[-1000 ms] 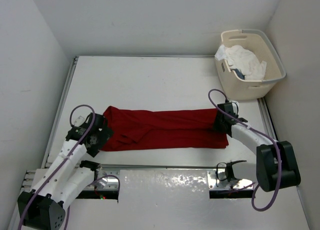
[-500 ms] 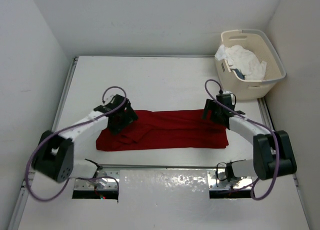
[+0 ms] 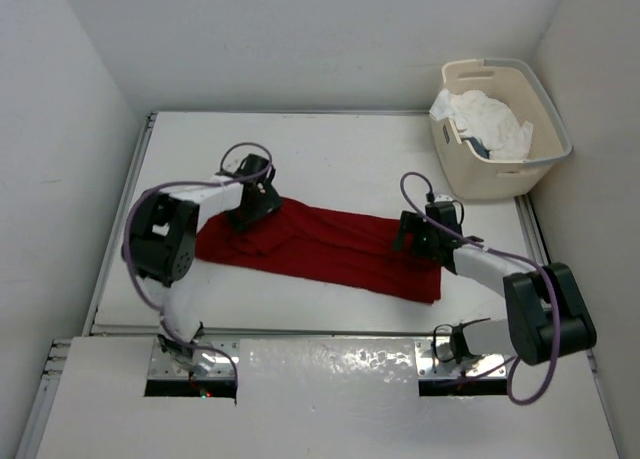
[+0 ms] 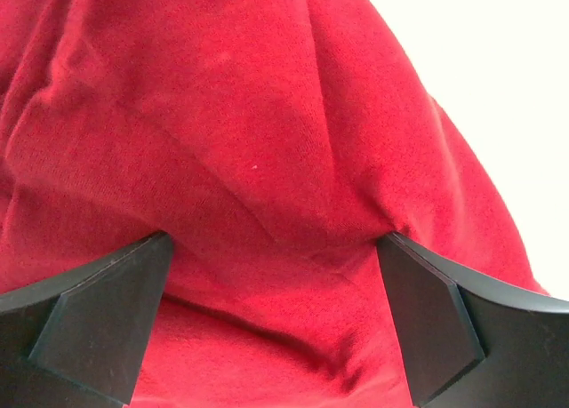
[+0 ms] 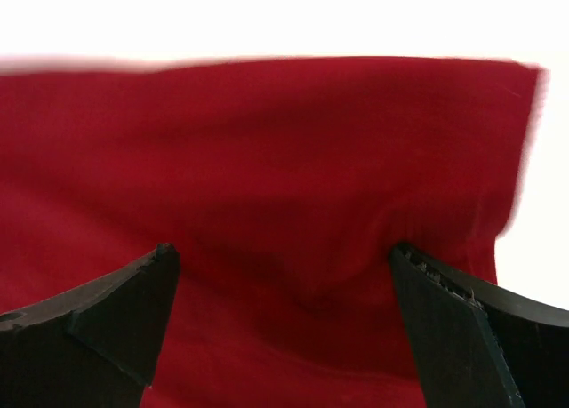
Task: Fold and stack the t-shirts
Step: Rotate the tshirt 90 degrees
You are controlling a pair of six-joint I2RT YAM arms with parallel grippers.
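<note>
A deep red t-shirt (image 3: 320, 249) is lying as a long folded band across the table's (image 3: 330, 149) middle, with the left gripper (image 3: 250, 204) and right gripper (image 3: 415, 241) pressing on its opposite ends, jaws spread wide and gripping nothing, likely positioning for the next fold.

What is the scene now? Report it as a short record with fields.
red shirt: lying on the table, folded into a long band, slanted
left gripper: open, over the shirt's left end
right gripper: open, over the shirt's right end
laundry basket: far right corner, white shirt inside
stack: not yet begun
</note>
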